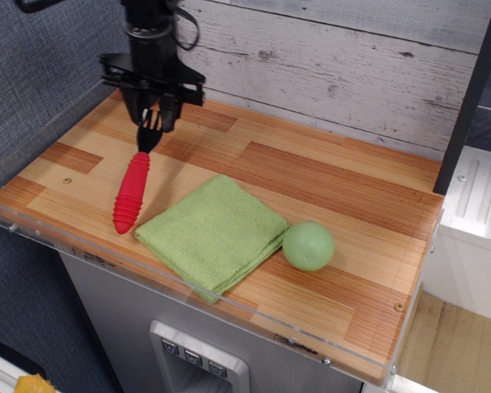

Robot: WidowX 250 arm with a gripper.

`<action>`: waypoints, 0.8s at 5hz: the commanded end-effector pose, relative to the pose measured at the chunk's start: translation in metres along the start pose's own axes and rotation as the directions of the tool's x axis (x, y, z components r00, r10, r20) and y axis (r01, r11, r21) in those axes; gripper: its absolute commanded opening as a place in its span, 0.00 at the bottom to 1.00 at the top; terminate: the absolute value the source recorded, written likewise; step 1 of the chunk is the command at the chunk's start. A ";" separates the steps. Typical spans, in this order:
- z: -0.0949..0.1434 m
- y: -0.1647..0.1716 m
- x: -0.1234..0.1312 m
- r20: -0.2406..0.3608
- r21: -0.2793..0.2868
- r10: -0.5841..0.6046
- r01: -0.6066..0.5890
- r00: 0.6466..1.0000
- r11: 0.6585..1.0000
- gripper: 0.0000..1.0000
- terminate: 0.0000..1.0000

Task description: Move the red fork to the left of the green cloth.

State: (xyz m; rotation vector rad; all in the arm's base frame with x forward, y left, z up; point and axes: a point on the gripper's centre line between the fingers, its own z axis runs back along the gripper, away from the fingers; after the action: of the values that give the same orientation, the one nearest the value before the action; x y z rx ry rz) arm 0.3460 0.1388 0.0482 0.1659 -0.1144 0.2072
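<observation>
The red fork (131, 192) hangs with its ribbed red handle pointing down and slightly left, its dark tines up between my fingers. Its lower end is just left of the green cloth (213, 237), at or just above the wooden tabletop; I cannot tell if it touches. My gripper (151, 121) is shut on the tines, above the back left part of the table. The cloth lies flat near the front edge with nothing on it.
A pale green ball (308, 246) sits just right of the cloth. A clear plastic rim (82, 254) runs along the table's front and right edges. A whitewashed plank wall (327, 57) stands behind. A dark post (470, 98) rises at the right.
</observation>
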 end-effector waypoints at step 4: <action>-0.007 -0.012 0.017 0.070 -0.068 -0.378 0.382 0.923 0.922 0.00 0.00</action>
State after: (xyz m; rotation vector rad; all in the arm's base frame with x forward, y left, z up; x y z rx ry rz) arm 0.3636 0.1348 0.0288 0.0923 -0.1217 -0.1926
